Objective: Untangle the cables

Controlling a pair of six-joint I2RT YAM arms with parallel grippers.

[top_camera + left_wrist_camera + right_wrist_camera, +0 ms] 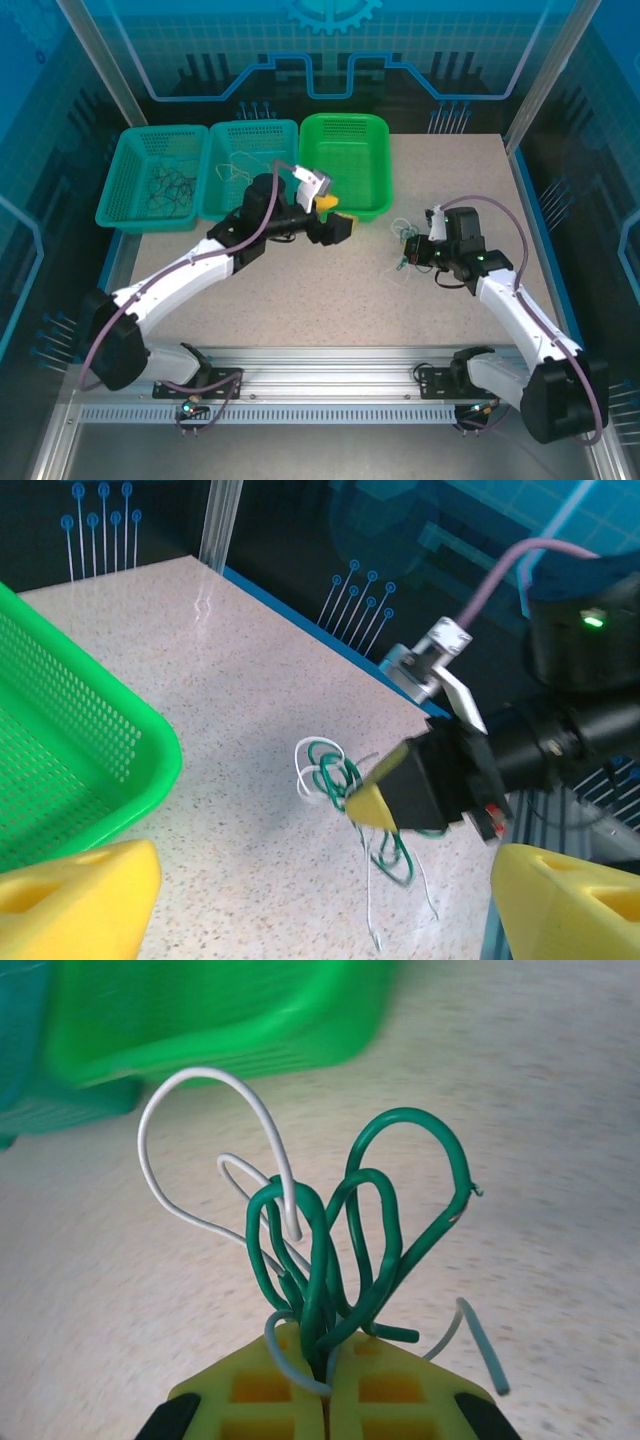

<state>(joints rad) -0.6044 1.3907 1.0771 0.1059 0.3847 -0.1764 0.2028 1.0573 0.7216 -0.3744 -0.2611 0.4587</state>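
Your right hand [325, 1400] is clamped tight on the cables [340, 1250], a bunch of green and white loops held above the counter [300, 300] right of the green basket [350, 135], probably to anchor them. Your left hand [335, 215] gapes wide and empty, facing them, likely to pluck one strand.

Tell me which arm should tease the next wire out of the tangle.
Probably left. The right fingers are shut on the cables, anchoring the tangle; the left fingers are open, empty and face it from beside the green basket.
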